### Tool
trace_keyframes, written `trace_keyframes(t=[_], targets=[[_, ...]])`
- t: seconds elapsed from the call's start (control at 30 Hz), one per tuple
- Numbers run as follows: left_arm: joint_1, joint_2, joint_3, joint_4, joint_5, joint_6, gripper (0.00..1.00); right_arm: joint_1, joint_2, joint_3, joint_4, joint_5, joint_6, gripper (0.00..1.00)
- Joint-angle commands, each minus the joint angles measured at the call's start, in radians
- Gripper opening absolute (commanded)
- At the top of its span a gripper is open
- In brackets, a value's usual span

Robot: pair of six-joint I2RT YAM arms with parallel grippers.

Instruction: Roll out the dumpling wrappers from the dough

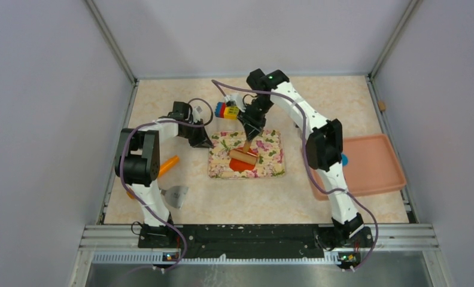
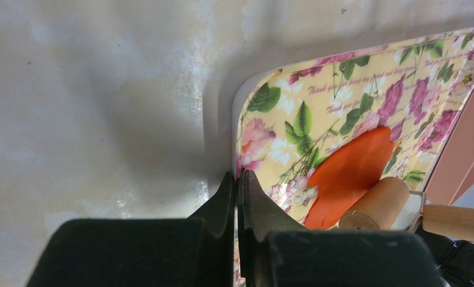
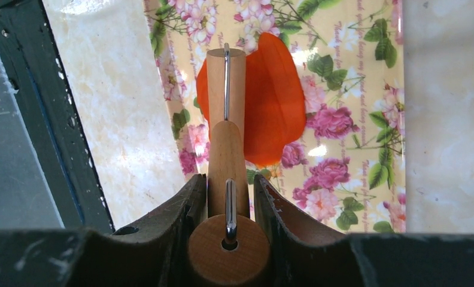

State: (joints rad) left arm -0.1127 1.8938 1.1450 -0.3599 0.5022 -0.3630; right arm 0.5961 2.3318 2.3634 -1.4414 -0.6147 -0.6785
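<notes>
Currently right gripper (image 3: 228, 192) is clamped on the handle of the wooden rolling pin (image 3: 225, 149), its roller lying on the flattened orange dough (image 3: 276, 101) on the floral tray (image 3: 354, 89), while left gripper (image 2: 239, 185) sits closed on the tray's rim.

white arm links (image 1: 336, 191) with black joints (image 1: 140, 156); purple cables (image 1: 122, 161) looped alongside
</notes>
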Motion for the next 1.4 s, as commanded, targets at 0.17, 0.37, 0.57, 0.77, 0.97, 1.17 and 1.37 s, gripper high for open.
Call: trace_keyframes(t=[0.17, 0.37, 0.57, 0.77, 0.97, 1.17, 1.37], targets=[[-0.004, 0.033, -0.002, -0.004, -0.054, 0.024, 0.00, -0.030, 0.050, 0.078, -0.058, -0.117, 0.057, 0.00], [-0.004, 0.031, -0.002, -0.009, -0.060, 0.033, 0.00, -0.087, 0.107, 0.019, -0.057, -0.244, 0.204, 0.00], [-0.004, 0.030, -0.006, -0.024, -0.068, 0.041, 0.00, -0.159, 0.016, -0.164, 0.033, -0.373, 0.358, 0.00], [-0.002, 0.009, 0.021, -0.071, -0.097, 0.036, 0.00, -0.270, -0.244, -0.598, 0.737, -0.468, 1.023, 0.00], [-0.002, -0.016, -0.011, -0.051, -0.054, -0.093, 0.00, -0.272, -0.445, -0.923, 1.031, -0.343, 1.237, 0.00], [-0.003, -0.042, -0.084, 0.007, -0.032, -0.212, 0.00, -0.271, -0.589, -1.118, 1.133, -0.235, 1.247, 0.00], [-0.004, -0.066, -0.143, 0.048, -0.038, -0.284, 0.00, -0.268, -0.628, -1.195, 1.166, -0.210, 1.237, 0.00]])
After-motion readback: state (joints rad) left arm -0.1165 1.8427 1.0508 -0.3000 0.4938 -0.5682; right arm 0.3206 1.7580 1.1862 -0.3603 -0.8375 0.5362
